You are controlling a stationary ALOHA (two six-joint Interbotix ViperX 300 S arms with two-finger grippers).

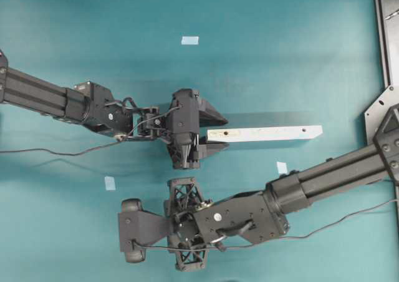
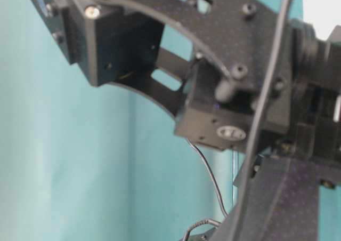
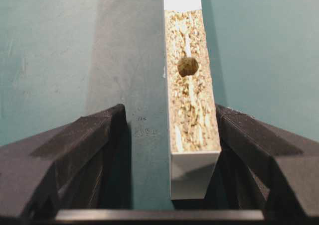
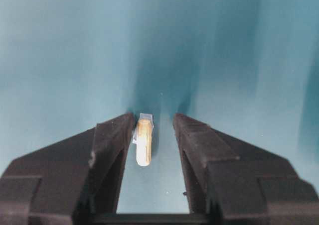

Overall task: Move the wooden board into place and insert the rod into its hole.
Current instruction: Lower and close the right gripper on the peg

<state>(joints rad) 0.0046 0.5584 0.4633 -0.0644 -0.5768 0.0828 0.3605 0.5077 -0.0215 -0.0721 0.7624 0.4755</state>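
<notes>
The wooden board (image 1: 274, 132) lies lengthwise on the teal table right of centre, with a dark hole (image 1: 303, 130) near its far end. My left gripper (image 1: 215, 132) is open around the board's near end. In the left wrist view the board (image 3: 192, 110) sits against the right finger (image 3: 249, 135), with a gap to the left finger, and shows a rough chipboard top with a hole (image 3: 188, 66). My right gripper (image 1: 128, 230) is open and low at the front. In the right wrist view (image 4: 153, 119) the rod (image 4: 143, 143) lies on the table between its fingers, close to the left one.
Pale-blue tape squares lie at the back (image 1: 189, 40), front left (image 1: 110, 183) and below the board (image 1: 282, 167). A black metal frame (image 1: 386, 32) runs along the right edge. The table-level view is filled by a close, blurred arm (image 2: 224, 65).
</notes>
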